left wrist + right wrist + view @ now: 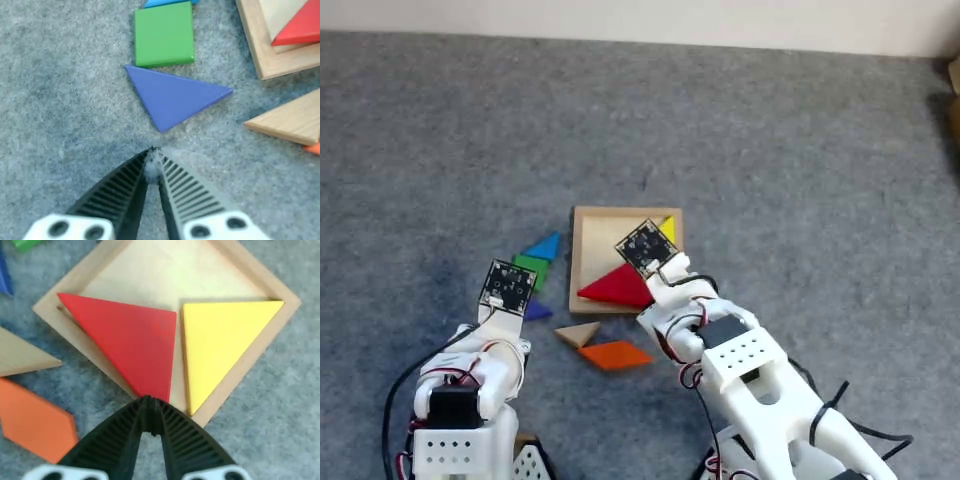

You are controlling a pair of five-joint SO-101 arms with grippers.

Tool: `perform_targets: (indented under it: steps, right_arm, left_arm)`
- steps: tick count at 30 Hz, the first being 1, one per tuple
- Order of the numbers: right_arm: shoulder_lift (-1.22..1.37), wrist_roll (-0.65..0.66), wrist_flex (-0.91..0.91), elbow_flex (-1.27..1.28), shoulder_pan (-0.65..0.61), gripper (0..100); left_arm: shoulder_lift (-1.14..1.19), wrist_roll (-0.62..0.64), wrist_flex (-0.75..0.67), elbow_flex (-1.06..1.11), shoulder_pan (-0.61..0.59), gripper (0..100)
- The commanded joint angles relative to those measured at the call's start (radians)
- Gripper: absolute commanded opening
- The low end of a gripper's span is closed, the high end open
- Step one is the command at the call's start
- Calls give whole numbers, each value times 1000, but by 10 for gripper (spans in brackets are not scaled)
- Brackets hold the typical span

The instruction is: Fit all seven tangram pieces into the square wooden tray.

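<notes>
Tray [620,212] of pale wood holds a red triangle [135,340] and a yellow triangle [220,337], their long sides along adjoining walls. The left gripper [154,151] and right gripper [149,401] are both closed and empty.

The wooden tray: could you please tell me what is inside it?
A red triangle and a yellow triangle lie side by side in the tray; the rest shows bare wood. The right gripper covers one corner.
</notes>
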Motion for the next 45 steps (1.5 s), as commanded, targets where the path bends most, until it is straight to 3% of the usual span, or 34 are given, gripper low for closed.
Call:
perform_targets:
  steps: [1, 8, 22, 38, 45]
  right_arm:
    - [67, -5, -19, -7, 18, 9]
    - [157, -5, -19, -120, 79, 9]
    - [-45, -28, -12, -125, 101, 9]
    - [-387, -264, 380, -101, 108, 9]
    - [-615, -293, 549, -51, 260, 9]
  left_arm:
    - [-2, 6, 6, 19, -8, 7]
    - [-2, 6, 6, 19, -8, 7]
    - [-2, 6, 6, 19, -8, 7]
    - [-2, 6, 6, 19, -8, 7]
    - [-2, 6, 6, 19, -8, 7]
